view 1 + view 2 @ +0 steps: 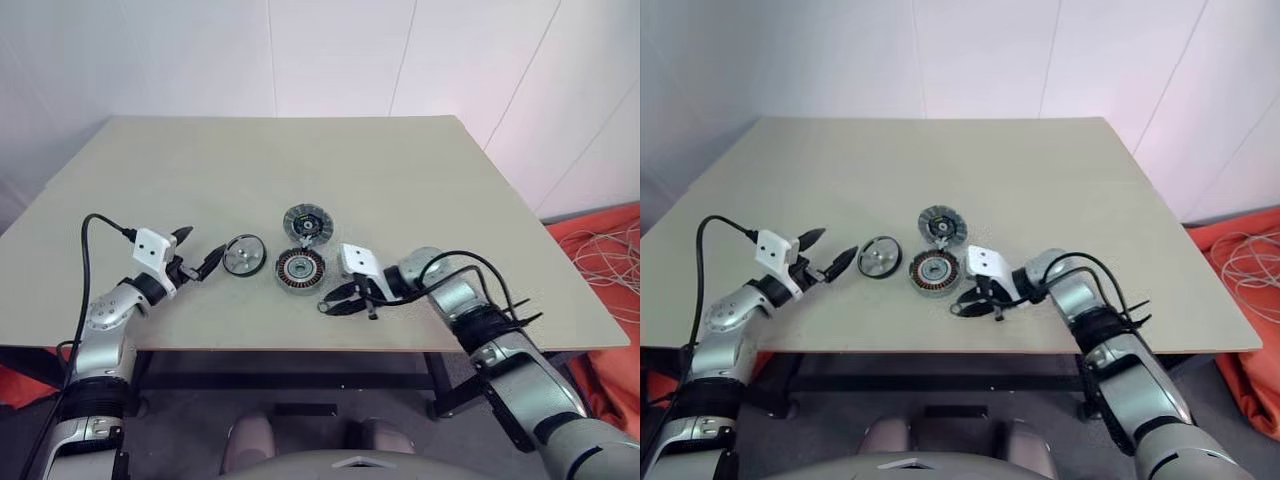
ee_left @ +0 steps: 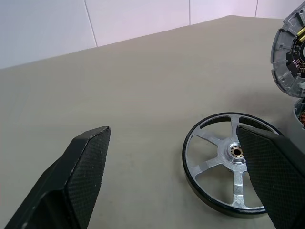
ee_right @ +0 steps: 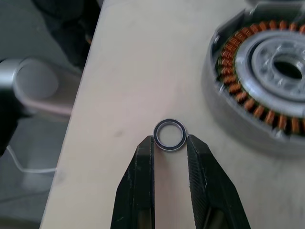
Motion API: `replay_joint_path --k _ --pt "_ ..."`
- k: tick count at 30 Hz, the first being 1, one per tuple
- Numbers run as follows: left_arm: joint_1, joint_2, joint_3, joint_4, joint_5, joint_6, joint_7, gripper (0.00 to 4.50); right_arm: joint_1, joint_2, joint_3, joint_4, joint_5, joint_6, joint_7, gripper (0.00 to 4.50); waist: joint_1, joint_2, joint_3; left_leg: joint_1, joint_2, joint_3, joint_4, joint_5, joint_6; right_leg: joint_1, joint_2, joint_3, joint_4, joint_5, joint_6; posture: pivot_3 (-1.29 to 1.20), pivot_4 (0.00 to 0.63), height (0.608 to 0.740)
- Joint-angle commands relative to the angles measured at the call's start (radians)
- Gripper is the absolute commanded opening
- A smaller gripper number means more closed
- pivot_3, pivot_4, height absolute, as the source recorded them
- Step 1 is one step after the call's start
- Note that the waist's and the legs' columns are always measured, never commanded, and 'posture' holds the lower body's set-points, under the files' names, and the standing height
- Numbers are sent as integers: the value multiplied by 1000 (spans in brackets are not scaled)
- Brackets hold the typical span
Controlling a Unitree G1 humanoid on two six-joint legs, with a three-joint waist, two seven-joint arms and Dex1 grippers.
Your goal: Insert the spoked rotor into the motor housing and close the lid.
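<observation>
Left gripper point(image 1: 198, 252) at the left of the table point(image 1: 300, 160), fingers spread wide and holding nothing, aimed toward the spoked rotor point(image 1: 244, 256) just past its fingertips. Lying flat on the tabletop there, silver spokes up, black rim all round; in the left wrist view one black finger point(image 2: 274, 176) overlaps the rotor's edge, though hard to tell from that angle whether touching it or merely in front of it.

Next to the right, the motor housing point(image 1: 300, 268), open face up, coppery windings ringing a silver centre, set just beside the rotor but apart from it. Directly behind the housing, the lid point(image 1: 306, 223), dark grey and ribbed, its rim right against the housing's far edge; seems tilted rather than flat in the left wrist view.

Further right, near the table's front edge, the right gripper point(image 1: 335, 302), pointing leftward and downward. Narrowed onto a small thin ring point(image 3: 169, 135), one fingertip on each side of it, the ring held just off the tabletop. Housing close beside that ring, not touching it.
</observation>
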Motion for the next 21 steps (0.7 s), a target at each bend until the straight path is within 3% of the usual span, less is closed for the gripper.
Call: replay_joint_path --k 1,8,11,21 --pt "-4 12 12 -43 -8 -1 5 4500 10 -59 -50 -163 77 102 56 655 -2 0 0 0 0 0 0 0 0 0 0 0 0 0 0 0 0 740" --pt "0 11 12 -27 -7 -10 -2 4500 -85 -93 -115 -338 177 480 4 655 -7 1 1 0 2 0 -1 0 0 -2 2 0 0 0 0 0 0 740" --pt "2 9 12 -25 -7 -13 -3 4500 -122 -67 -135 -384 205 556 -54 655 -4 1 1 0 2 0 1 1 -1 -3 2 0 0 0 0 0 0 740" --pt "58 -4 9 -95 -83 21 -81 4500 -153 48 -71 -350 129 590 -261 655 -4 1 1 -1 2 0 -1 0 -1 -5 1 0 0 0 0 0 0 740"
